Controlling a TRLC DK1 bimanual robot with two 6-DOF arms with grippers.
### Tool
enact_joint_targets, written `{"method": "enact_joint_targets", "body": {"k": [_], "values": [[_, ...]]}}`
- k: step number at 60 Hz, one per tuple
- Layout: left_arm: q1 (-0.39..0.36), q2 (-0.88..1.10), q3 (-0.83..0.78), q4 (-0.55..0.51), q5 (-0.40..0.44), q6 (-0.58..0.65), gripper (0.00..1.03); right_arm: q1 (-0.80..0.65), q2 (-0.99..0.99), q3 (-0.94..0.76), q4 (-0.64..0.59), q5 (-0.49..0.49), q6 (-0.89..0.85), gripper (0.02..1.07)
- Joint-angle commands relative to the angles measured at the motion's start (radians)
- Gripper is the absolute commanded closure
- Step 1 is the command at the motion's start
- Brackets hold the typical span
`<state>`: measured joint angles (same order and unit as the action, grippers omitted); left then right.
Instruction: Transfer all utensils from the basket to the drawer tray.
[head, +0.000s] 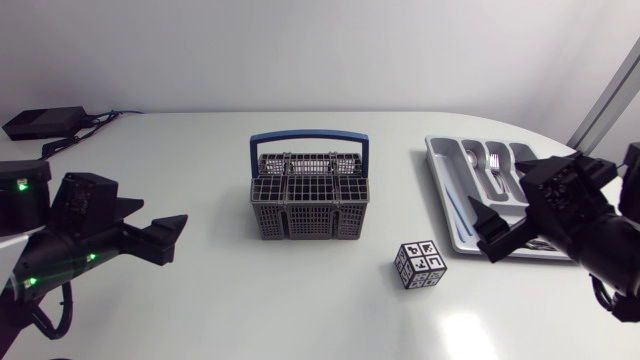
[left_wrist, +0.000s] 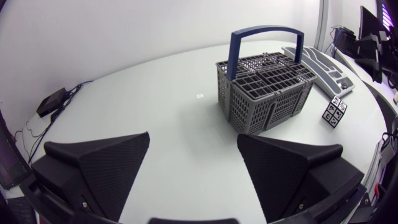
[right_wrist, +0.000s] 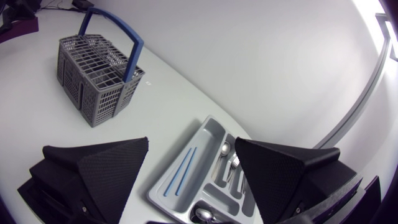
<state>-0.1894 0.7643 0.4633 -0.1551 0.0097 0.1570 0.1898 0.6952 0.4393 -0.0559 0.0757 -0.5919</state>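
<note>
Utensils (head: 492, 163) lie in the grey tray (head: 436, 168) at the right of the table (head: 200, 150). The basket (head: 308, 205) stands mid-table. My right jaws hang over the tray's near end, and I judge a careless drop could knock it askew. I see spoons, forks and two blue sticks. The basket looks empty, though its grid top may hide one. Left jaws and right jaws gape wide, holding nothing.
</note>
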Motion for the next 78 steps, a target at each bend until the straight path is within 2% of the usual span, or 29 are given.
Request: {"method": "enact_joint_targets", "body": {"k": [1, 16, 33, 68, 78], "values": [[0.024, -0.036, -0.043, 0.012, -0.008, -0.022, 0.05, -0.039, -0.054, -0.039, -0.004, -0.001, 0.035, 0.07], [0.071, -0.158, -0.104, 0.019, -0.010, -0.033, 0.05, -0.171, -0.191, -0.105, 0.060, -0.037, 0.078, 0.07], [0.122, -0.268, -0.159, 0.011, -0.010, -0.027, 0.05, -0.179, -0.342, -0.204, 0.059, -0.051, 0.239, 0.07], [0.169, -0.615, -0.372, 0.112, -0.010, -0.118, 0.06, -0.190, -0.688, -0.435, 0.056, -0.075, 0.585, 0.07], [0.181, -0.704, -0.427, 0.138, -0.010, -0.141, 0.06, -0.190, -0.695, -0.439, 0.056, -0.076, 0.592, 0.07]]}}
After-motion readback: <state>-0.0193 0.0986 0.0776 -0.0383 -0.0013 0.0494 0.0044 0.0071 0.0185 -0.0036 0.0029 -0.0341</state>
